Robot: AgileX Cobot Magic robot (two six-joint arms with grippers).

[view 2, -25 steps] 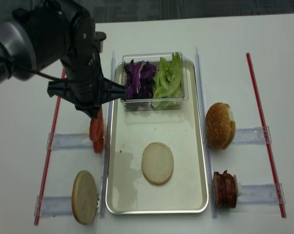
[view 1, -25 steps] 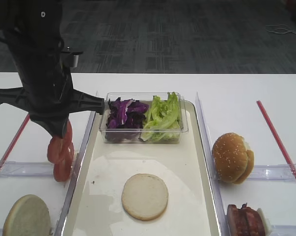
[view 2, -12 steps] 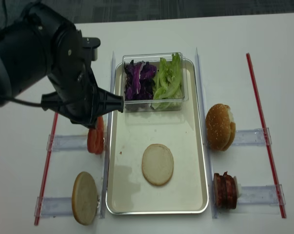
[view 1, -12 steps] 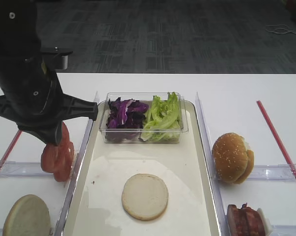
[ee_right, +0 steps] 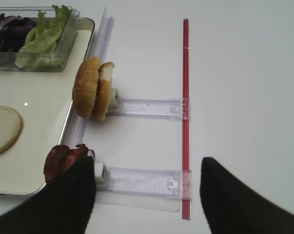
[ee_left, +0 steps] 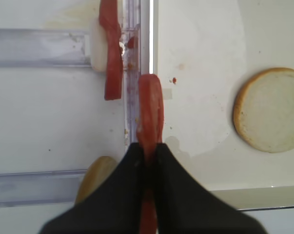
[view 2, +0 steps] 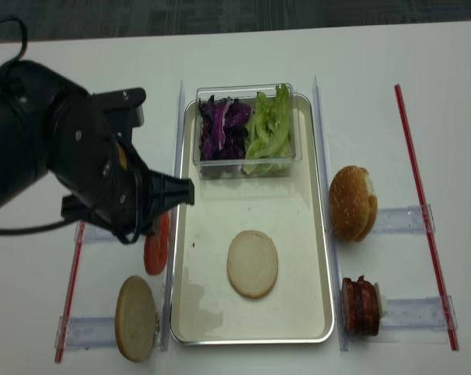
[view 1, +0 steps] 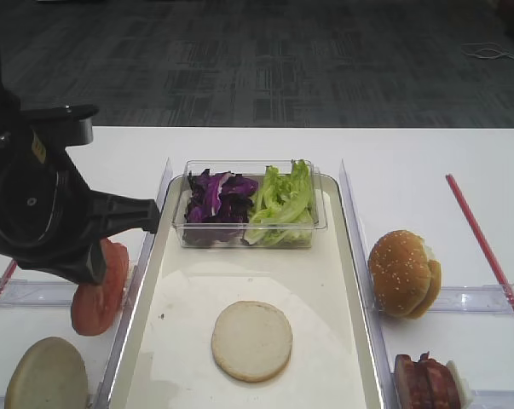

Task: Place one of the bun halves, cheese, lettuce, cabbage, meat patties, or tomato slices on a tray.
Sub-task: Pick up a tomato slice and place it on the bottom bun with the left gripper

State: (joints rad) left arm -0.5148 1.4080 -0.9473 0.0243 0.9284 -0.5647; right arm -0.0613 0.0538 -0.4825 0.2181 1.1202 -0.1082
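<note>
left gripper (ee_left: pixel 147 152): clamped tight on 1 tomato slice (ee_left: pixel 150 114), held on edge above the tray's left rim | tray (view 2: pixel 317 258): holds 1 bun half (view 2: pixel 252 262) cut face up, plus clear box with cabbage (view 2: pixel 223 129) and lettuce (view 2: pixel 268 125) | right gripper (ee_right: pixel 147 195): fingers spread apart, holding nothing, raised well away from meat patties (ee_right: pixel 64 160)
</note>
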